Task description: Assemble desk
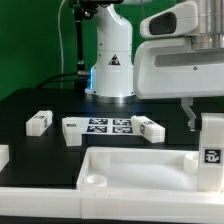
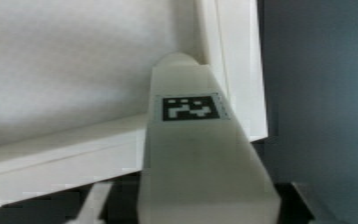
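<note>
The desk's white tabletop panel [image 1: 130,172] lies at the front of the black table, raised rim up, with a round socket showing at its corner [image 1: 94,181]. My gripper [image 1: 208,118] is shut on a white square leg [image 1: 211,150] with a black-and-white tag, held upright over the panel's corner at the exterior view's right. In the wrist view the leg [image 2: 197,150] runs away from my gripper [image 2: 197,216] to the panel's rim [image 2: 233,60]. The leg's lower end and the socket under it are hidden.
The marker board [image 1: 106,127] lies behind the panel. Loose white legs rest beside it [image 1: 38,122], [image 1: 72,131], [image 1: 151,127], and a white part shows at the left edge [image 1: 3,155]. The arm's base [image 1: 110,60] stands at the back.
</note>
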`<action>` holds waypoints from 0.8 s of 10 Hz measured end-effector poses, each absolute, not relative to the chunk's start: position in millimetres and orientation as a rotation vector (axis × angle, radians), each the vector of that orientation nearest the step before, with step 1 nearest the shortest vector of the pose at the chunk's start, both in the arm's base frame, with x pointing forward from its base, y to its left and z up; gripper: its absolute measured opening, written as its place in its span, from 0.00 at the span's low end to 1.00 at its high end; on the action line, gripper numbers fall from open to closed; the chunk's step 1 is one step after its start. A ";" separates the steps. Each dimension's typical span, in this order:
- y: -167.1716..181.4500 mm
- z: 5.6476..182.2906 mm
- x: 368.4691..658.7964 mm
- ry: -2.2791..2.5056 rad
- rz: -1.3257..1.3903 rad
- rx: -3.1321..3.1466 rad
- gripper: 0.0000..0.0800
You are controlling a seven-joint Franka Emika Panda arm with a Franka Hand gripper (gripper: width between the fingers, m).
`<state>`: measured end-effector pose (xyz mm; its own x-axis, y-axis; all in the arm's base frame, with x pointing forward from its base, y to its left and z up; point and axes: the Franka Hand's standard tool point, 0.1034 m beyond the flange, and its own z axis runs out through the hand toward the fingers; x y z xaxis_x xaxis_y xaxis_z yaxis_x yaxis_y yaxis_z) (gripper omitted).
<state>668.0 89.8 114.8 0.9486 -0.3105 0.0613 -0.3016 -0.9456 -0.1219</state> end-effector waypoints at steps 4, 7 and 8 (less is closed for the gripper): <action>91.3 114.4 666.2 0.979 -0.091 -2.873 0.36; 89.2 114.4 664.6 1.204 -0.052 -2.770 0.36; 89.7 114.2 664.4 1.227 -0.050 -2.760 0.36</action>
